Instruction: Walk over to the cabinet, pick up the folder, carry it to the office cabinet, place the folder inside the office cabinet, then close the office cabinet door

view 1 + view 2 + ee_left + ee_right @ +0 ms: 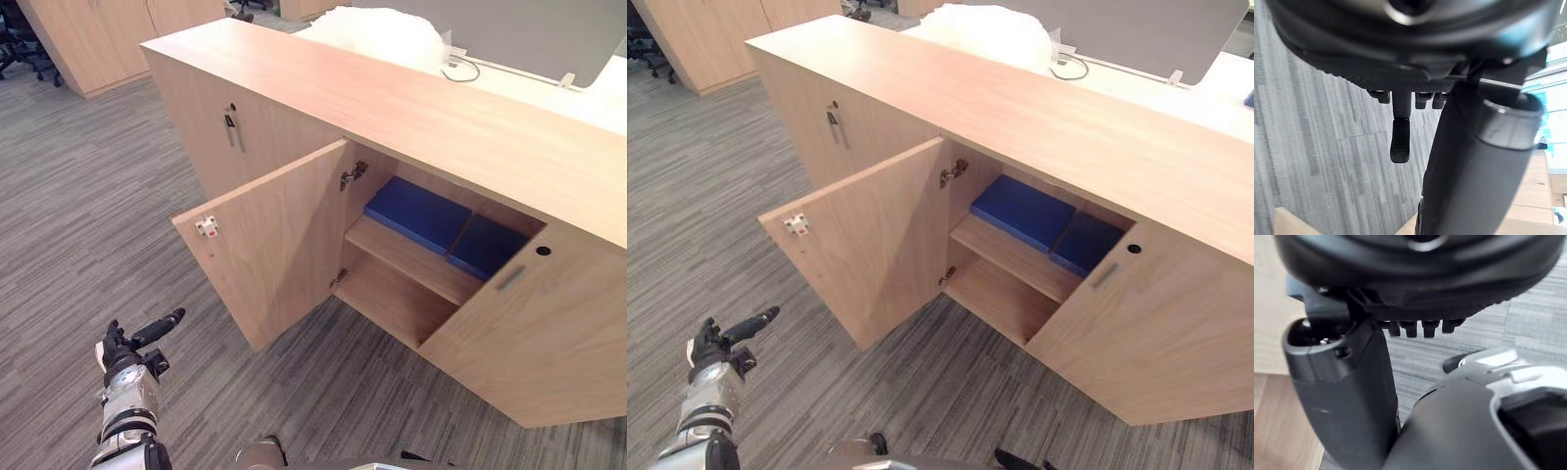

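The cabinet (411,108) runs off the edge at 3 o'clock; its shut right door (549,333) hides the shelf behind it and covers the end of a darker blue thing (485,245), too shadowed to name, just beside the blue folder (416,213); the open door (279,245) screens the inside toward 9 o'clock; a white bundle (377,34) at 12 o'clock lies just inside the top edge; the left hand (125,354) sits at 7 o'clock, its arm cut off below.

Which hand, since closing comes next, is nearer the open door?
Left. The left hand hovers near the free edge of the open door; the right hand hangs low, farther back.
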Robot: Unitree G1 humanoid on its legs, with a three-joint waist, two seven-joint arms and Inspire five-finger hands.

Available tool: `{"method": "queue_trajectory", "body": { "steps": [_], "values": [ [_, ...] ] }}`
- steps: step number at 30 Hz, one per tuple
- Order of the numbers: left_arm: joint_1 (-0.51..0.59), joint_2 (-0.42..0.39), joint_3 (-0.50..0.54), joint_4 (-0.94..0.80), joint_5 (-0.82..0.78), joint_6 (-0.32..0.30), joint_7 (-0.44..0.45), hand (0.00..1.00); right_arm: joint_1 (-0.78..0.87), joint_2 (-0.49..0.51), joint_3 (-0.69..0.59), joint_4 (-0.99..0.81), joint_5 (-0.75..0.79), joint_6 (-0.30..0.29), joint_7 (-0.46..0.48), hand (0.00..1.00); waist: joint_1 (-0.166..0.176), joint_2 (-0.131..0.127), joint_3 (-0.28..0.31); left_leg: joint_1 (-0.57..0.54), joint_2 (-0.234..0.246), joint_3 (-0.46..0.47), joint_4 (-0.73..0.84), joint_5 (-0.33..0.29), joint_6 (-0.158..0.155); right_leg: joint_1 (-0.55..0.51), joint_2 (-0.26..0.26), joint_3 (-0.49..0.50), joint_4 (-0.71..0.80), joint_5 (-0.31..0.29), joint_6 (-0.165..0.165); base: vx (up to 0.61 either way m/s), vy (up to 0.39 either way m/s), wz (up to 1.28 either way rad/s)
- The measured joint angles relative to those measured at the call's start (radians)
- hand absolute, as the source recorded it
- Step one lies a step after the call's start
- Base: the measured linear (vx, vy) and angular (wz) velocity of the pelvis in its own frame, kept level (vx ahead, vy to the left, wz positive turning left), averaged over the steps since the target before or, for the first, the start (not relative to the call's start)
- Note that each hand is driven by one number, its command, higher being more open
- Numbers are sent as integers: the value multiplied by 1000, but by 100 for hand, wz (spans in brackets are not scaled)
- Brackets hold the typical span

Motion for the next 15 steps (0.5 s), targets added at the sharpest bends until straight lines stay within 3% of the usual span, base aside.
{"method": "queue_trajectory", "body": {
  "steps": [2,5,7,11,15],
  "values": [
    [10,-1,-7,0,3,-1,-3,100,3,-6,-2,-7,-2,0,4,100,13,3,-32,44,-43,56,-58,10,26,-28,-43,52,-5,61,2,228,306,-63],
    [19,1,-46,-1,36,-9,-11,100,9,-14,-17,-7,-4,3,19,100,14,18,-59,81,-76,60,-96,13,52,-44,-70,64,11,105,11,196,216,-30],
    [24,5,-81,-1,55,-12,-13,100,14,-14,-19,-6,-4,4,21,100,15,25,-65,107,-83,59,-113,13,61,-44,-75,62,37,101,17,108,58,-7],
    [29,17,-186,0,99,-12,-38,100,10,-14,-9,-6,-4,0,30,100,21,16,-92,118,-84,53,-135,13,61,-41,-73,47,27,82,41,54,-54,-9],
    [29,33,-344,0,222,-12,-88,100,24,-51,-5,17,-5,-6,40,100,20,57,-119,128,-75,34,-169,30,51,-42,-53,33,35,65,55,5,-129,8]
  ]
}}
